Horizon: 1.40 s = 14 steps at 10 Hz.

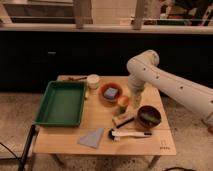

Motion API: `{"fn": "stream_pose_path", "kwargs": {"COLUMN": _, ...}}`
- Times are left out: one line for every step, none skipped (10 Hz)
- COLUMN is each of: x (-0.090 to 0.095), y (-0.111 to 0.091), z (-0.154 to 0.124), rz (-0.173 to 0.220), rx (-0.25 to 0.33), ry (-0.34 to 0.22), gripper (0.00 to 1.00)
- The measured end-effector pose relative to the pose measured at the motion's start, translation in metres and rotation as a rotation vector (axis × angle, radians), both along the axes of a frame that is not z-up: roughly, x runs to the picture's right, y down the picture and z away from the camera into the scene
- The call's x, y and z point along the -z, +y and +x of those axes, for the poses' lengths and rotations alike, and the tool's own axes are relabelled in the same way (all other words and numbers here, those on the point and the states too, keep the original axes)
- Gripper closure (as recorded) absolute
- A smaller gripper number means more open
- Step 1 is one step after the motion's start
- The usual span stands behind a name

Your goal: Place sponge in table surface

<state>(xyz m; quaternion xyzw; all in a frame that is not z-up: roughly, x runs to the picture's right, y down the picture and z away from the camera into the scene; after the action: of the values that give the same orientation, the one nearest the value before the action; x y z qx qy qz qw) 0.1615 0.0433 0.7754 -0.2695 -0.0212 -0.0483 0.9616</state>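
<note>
The light-blue sponge (111,92) lies in a reddish-brown bowl (110,99) at the back middle of the light wooden table surface (100,118). My white arm reaches in from the right and bends down over the table. My gripper (131,103) hangs just right of that bowl, beside a small orange and green object (122,102). It stands open and holds nothing, a short way from the sponge.
A green tray (60,103) fills the left side, with a white cup (93,80) behind it. A dark bowl (149,117), a tan block (122,120), a white-handled brush (128,134) and a grey-blue cloth (92,138) lie toward the front.
</note>
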Motion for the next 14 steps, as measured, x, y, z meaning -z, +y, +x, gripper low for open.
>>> {"fn": "stream_pose_path", "kwargs": {"x": -0.002, "y": -0.001, "z": -0.002, "rz": 0.000, "rx": 0.001, "ry": -0.005, "gripper": 0.20}}
{"fn": "stream_pose_path", "kwargs": {"x": -0.005, "y": -0.002, "z": -0.001, "rz": 0.000, "rx": 0.000, "ry": -0.010, "gripper": 0.20}}
{"fn": "stream_pose_path", "kwargs": {"x": -0.011, "y": -0.003, "z": -0.002, "rz": -0.001, "rx": -0.002, "ry": -0.015, "gripper": 0.20}}
{"fn": "stream_pose_path", "kwargs": {"x": -0.018, "y": -0.004, "z": -0.008, "rz": -0.004, "rx": -0.006, "ry": -0.024, "gripper": 0.20}}
{"fn": "stream_pose_path", "kwargs": {"x": -0.022, "y": -0.005, "z": -0.014, "rz": -0.006, "rx": -0.009, "ry": -0.033, "gripper": 0.20}}
{"fn": "stream_pose_path", "kwargs": {"x": -0.025, "y": -0.007, "z": -0.015, "rz": -0.004, "rx": -0.018, "ry": -0.034, "gripper": 0.20}}
{"fn": "stream_pose_path", "kwargs": {"x": -0.028, "y": -0.008, "z": -0.014, "rz": -0.003, "rx": -0.036, "ry": -0.033, "gripper": 0.20}}
{"fn": "stream_pose_path", "kwargs": {"x": -0.031, "y": -0.009, "z": -0.016, "rz": -0.003, "rx": -0.048, "ry": -0.036, "gripper": 0.20}}
{"fn": "stream_pose_path", "kwargs": {"x": -0.034, "y": -0.010, "z": -0.018, "rz": -0.001, "rx": -0.058, "ry": -0.040, "gripper": 0.20}}
{"fn": "stream_pose_path", "kwargs": {"x": -0.038, "y": -0.010, "z": -0.024, "rz": -0.001, "rx": -0.065, "ry": -0.045, "gripper": 0.20}}
{"fn": "stream_pose_path", "kwargs": {"x": -0.041, "y": -0.011, "z": -0.032, "rz": 0.002, "rx": -0.076, "ry": -0.054, "gripper": 0.20}}
{"fn": "stream_pose_path", "kwargs": {"x": -0.043, "y": -0.011, "z": -0.035, "rz": 0.001, "rx": -0.088, "ry": -0.059, "gripper": 0.20}}
{"fn": "stream_pose_path", "kwargs": {"x": -0.046, "y": -0.012, "z": -0.035, "rz": 0.005, "rx": -0.097, "ry": -0.060, "gripper": 0.20}}
{"fn": "stream_pose_path", "kwargs": {"x": -0.049, "y": -0.012, "z": -0.035, "rz": 0.007, "rx": -0.107, "ry": -0.062, "gripper": 0.20}}
